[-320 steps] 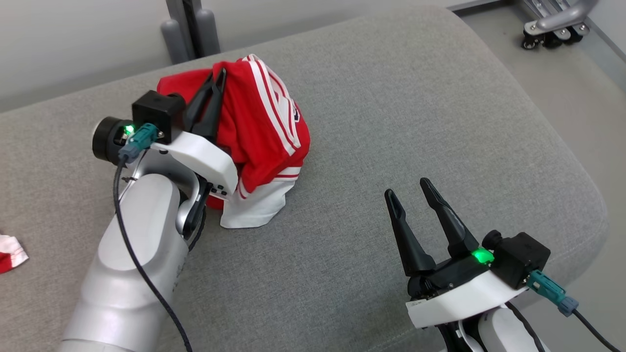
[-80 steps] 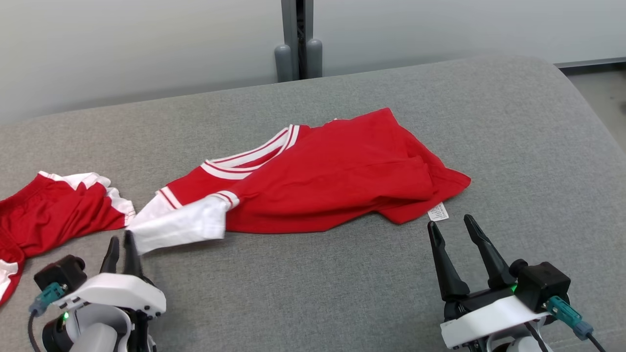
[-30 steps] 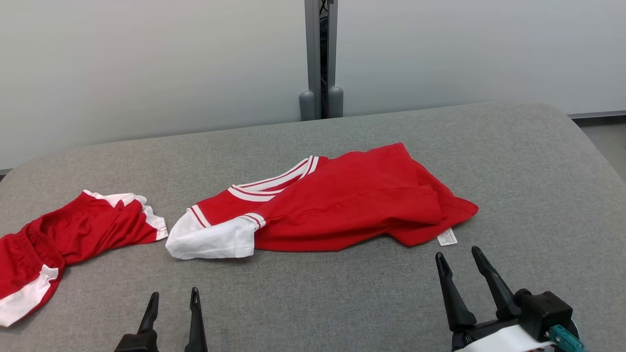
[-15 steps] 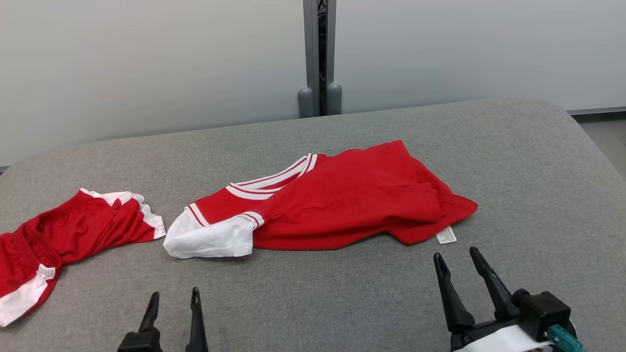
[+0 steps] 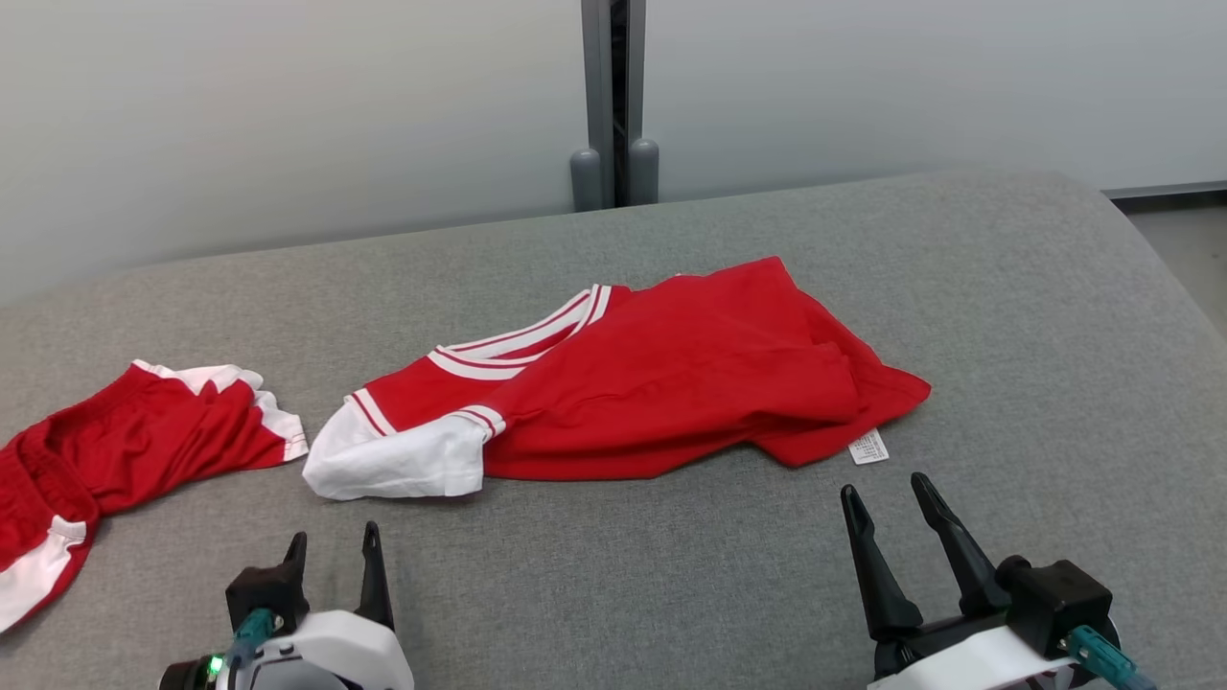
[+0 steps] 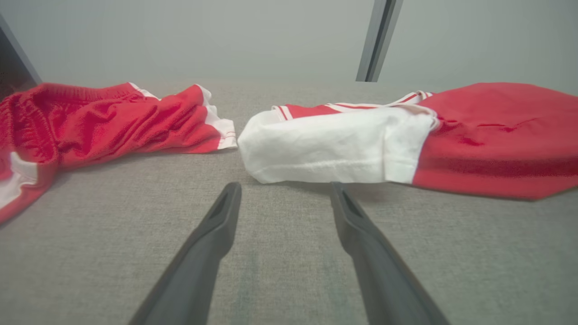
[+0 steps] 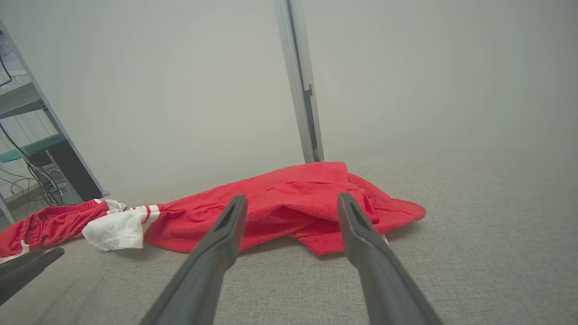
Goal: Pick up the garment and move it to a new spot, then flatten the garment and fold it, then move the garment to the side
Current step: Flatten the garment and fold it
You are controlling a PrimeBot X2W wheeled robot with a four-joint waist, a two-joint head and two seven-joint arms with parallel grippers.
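The garment [image 5: 661, 383] is a red shirt with white sleeves and striped collar, lying spread but rumpled on the grey cushion [image 5: 1007, 307]. Its white sleeve [image 6: 334, 144] points toward my left gripper [image 5: 332, 543], which stands open and empty just short of it, low at the front left. At the front right my right gripper [image 5: 883, 491] is open and empty, a little in front of the shirt's hem and white label [image 5: 868, 447]. The right wrist view looks along the open fingers at the shirt's crumpled hem [image 7: 316, 198].
Red shorts [image 5: 125, 441] with white trim lie at the left edge of the cushion, close to the shirt's sleeve. A grey post [image 5: 609, 96] rises behind the cushion against a pale wall. Shelving with cables [image 7: 27, 149] stands at the far left.
The head camera has tipped slightly, shifting the whole picture. My left gripper's wrist has come further into view. The shirt and shorts lie as before.
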